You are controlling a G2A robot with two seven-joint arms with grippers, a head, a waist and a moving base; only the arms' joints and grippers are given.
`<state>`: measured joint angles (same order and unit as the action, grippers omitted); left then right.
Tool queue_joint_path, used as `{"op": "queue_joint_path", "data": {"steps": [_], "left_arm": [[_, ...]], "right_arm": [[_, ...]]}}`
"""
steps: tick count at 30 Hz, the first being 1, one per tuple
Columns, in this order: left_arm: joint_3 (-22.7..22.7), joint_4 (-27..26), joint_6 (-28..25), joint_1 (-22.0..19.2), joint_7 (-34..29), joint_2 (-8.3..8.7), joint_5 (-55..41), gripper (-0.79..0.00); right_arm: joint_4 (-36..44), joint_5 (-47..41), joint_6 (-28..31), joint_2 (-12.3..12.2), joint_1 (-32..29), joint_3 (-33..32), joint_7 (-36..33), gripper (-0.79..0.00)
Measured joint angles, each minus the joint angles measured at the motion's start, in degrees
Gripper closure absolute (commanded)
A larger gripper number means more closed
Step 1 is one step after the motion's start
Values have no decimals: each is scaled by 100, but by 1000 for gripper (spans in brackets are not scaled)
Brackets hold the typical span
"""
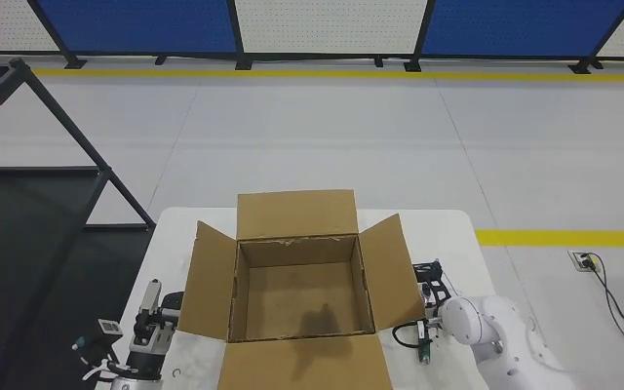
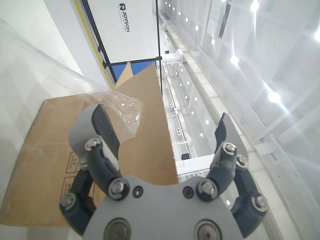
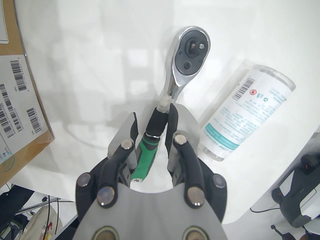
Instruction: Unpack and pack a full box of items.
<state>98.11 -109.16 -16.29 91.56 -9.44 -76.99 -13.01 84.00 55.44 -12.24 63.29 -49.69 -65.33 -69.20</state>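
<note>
The open cardboard box (image 1: 302,292) stands mid-table with all flaps out and nothing visible inside. A ratchet wrench (image 3: 186,58) with a chrome head and a green-and-black handle lies on the white table (image 3: 100,51) beside the box. My right gripper (image 3: 153,112) is partly open around its handle, which sits slanted between the pads. A clear bottle (image 3: 246,116) with a white label lies close beside it. My left gripper (image 2: 162,111) is open, pointing upward by the box's left side (image 2: 50,138). Crumpled clear plastic film (image 2: 125,116) lies against one of its fingers (image 2: 102,126).
The left arm (image 1: 151,327) sits at the table's front left corner, next to a small grey device (image 1: 107,329). A black metal frame (image 1: 58,146) stands left of the table. Bare tabletop (image 1: 175,234) shows behind the left flap. Blue and white panels (image 1: 331,24) close the far side.
</note>
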Motion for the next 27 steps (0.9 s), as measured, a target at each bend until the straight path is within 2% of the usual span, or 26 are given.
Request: {"op": "queue_joint_path", "data": {"steps": [15, 19, 21, 22, 23, 27], "left_arm": [[-15, -53, -32, 56, -7, 8, -17, -785], [-8, -60, -57, 76, 15, 9, -29, -785], [-3, -68, -70, 85, 23, 10, -35, -785], [0, -71, -75, 90, 27, 10, -38, -785], [4, -75, -82, 94, 33, 10, -43, -785], [23, -98, -102, 109, 50, 12, -61, -785]], "right_arm": [[-53, 160, -57, 39, -24, 59, -36, -243], [-89, 225, -90, 58, 7, 105, -64, -166], [-111, 245, -89, 66, 20, 116, -71, -102], [-123, 250, -88, 69, 24, 118, -76, -31], [-136, 257, -88, 72, 28, 119, -79, 0], [-177, 268, -103, 80, 41, 82, -73, 0]]}}
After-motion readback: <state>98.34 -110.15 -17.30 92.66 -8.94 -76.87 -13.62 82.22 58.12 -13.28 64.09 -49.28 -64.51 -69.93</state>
